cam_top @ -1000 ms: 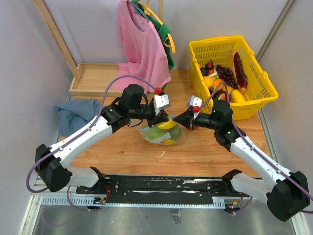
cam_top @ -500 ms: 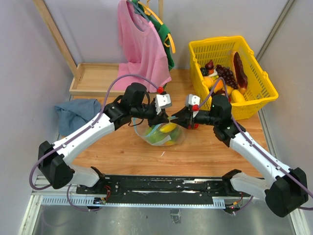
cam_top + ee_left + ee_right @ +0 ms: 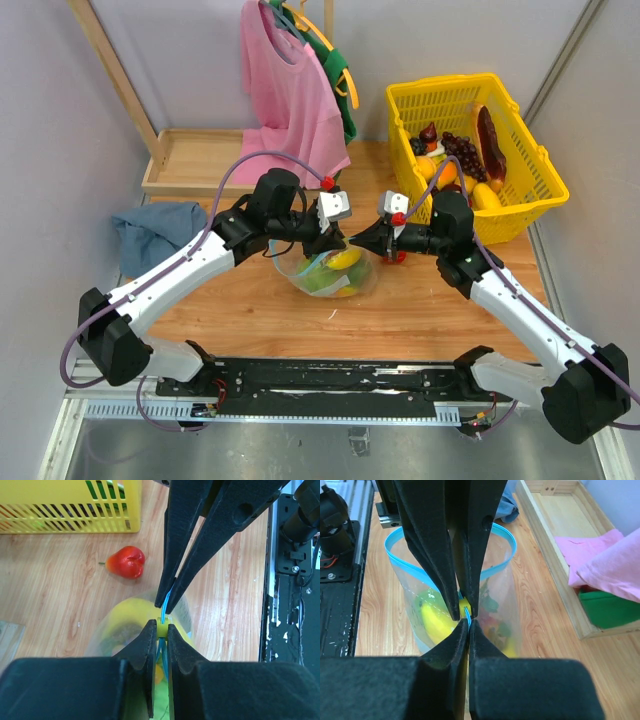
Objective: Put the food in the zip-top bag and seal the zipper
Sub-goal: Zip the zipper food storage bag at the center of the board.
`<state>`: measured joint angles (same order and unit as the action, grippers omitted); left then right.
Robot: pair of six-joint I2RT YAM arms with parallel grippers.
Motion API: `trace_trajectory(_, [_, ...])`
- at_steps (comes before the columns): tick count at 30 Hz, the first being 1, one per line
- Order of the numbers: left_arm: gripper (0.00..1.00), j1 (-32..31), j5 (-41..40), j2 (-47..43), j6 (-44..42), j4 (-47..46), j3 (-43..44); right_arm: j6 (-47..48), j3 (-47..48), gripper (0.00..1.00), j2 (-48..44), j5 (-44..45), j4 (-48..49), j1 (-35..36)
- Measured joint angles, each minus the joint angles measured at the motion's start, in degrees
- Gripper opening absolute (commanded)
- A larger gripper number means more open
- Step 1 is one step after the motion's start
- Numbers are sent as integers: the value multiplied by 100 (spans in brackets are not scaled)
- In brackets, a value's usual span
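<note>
At the zip-top bag's (image 3: 502,597) mouth, the zipper (image 3: 513,546) is pinched tip-to-tip by closed left fingers (image 3: 145,647) and right fingers (image 3: 454,652), its unsealed loop ahead of the latter.

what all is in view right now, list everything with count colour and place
zip-top bag: one, clear, mid-table
zipper: one, teal-blue, bag mouth, partly open
food in bag: several, yellow and green
red fruit: one, on table beside bag
basket: one, yellow, far right
food in basket: several, purple, orange, yellow, dark red
shirt: one, pink, hanging at back
green garment: one, behind shirt
cloth: one, blue, left edge
tray: one, wooden, far left
table: one, wood
left gripper: shut on zipper
right gripper: shut on zipper
</note>
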<state>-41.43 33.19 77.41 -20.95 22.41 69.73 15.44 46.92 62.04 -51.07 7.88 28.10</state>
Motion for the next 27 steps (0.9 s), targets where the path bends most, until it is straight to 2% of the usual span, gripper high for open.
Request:
trace_trajectory(12, [7,-17,-466,-129,92,15,-52,-186,-345,1,-452,944,212,2])
trace_trajectory(22, [0,-33,-944,-201,173,149,-52,-313,-479,2,-577,1408,297,2])
trace_trajectory(25, [0,-33,-938,-201,173,219,-28,-295,-479,26,-579,1285,302,0])
trace_trajectory(27, [0,-22,-935,-201,170,345,11,-229,-479,34,-579,1139,326,-2])
